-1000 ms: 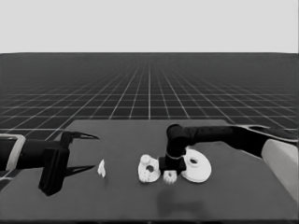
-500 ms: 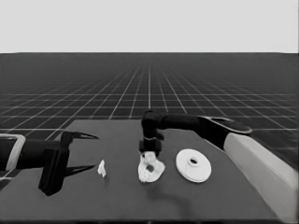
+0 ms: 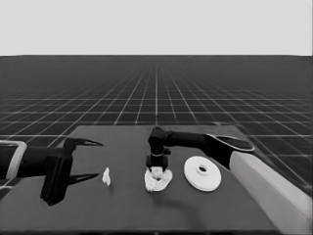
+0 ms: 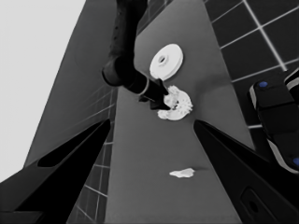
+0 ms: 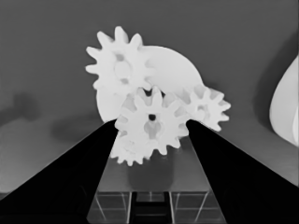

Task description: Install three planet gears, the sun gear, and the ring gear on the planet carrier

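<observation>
My right gripper (image 5: 152, 122) was closed around a knobbly white gear (image 5: 150, 127), holding it right over the smaller round part (image 3: 158, 180) mid-table. The wrist cam showed what the head cam blurred: three more toothed gears already sat on that flat disc. The larger round part (image 3: 202, 173), thick-rimmed, lay at its 3 o'clock, a thin white piece (image 3: 106, 176) at 9. My left gripper (image 3: 84, 160) hung spread wide, holding nothing, at the table's left end.

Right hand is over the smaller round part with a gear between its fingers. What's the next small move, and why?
Probably lower the right hand a little and seat its gear in the middle of the smaller round part. Three gears ring that part already, one plainly on it, and the held gear hangs between them. The larger round part lies apart beside it; the left hand waits at the table's left end.
</observation>
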### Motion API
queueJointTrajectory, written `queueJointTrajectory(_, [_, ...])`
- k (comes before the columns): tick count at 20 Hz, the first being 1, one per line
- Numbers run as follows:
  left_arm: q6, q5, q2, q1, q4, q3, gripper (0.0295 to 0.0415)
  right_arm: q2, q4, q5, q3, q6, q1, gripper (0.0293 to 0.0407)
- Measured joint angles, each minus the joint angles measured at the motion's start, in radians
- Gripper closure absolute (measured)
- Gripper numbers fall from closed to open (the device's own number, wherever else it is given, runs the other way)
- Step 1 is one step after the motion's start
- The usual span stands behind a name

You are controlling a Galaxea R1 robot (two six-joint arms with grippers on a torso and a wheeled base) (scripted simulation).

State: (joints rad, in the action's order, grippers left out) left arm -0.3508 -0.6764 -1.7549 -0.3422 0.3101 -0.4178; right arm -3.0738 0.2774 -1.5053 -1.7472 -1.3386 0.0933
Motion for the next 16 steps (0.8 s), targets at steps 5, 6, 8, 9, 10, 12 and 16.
queueJointTrajectory(5, [0.000,0.000,0.000,0.000,0.000,0.000,0.0326,0.000,0.001,0.000,-0.001,-0.019,0.009,0.0390])
queueJointTrajectory(6, [0.000,0.000,0.000,0.000,0.000,0.000,0.0326,0.000,0.001,0.000,-0.001,-0.028,0.009,0.0390])
queueJointTrajectory(8, [0.000,0.000,0.000,0.000,0.000,0.000,0.0326,0.000,0.001,0.000,-0.001,-0.048,0.009,0.0390])
queueJointTrajectory(9, [0.000,0.000,0.000,0.000,0.000,0.000,0.0326,0.000,0.001,0.000,-0.001,-0.058,0.009,0.0390])
queueJointTrajectory(10, [0.000,0.000,0.000,0.000,0.000,0.000,0.0326,0.000,0.001,0.000,-0.001,-0.068,0.009,0.0390])
queueJointTrajectory(12, [0.000,0.000,0.000,0.000,0.000,0.000,0.0326,0.000,0.001,0.000,-0.001,-0.089,0.009,0.0390])
queueJointTrajectory(16, [0.000,0.000,0.000,0.000,0.000,0.000,0.0326,0.000,0.001,0.000,-0.001,-0.131,0.010,0.0390])
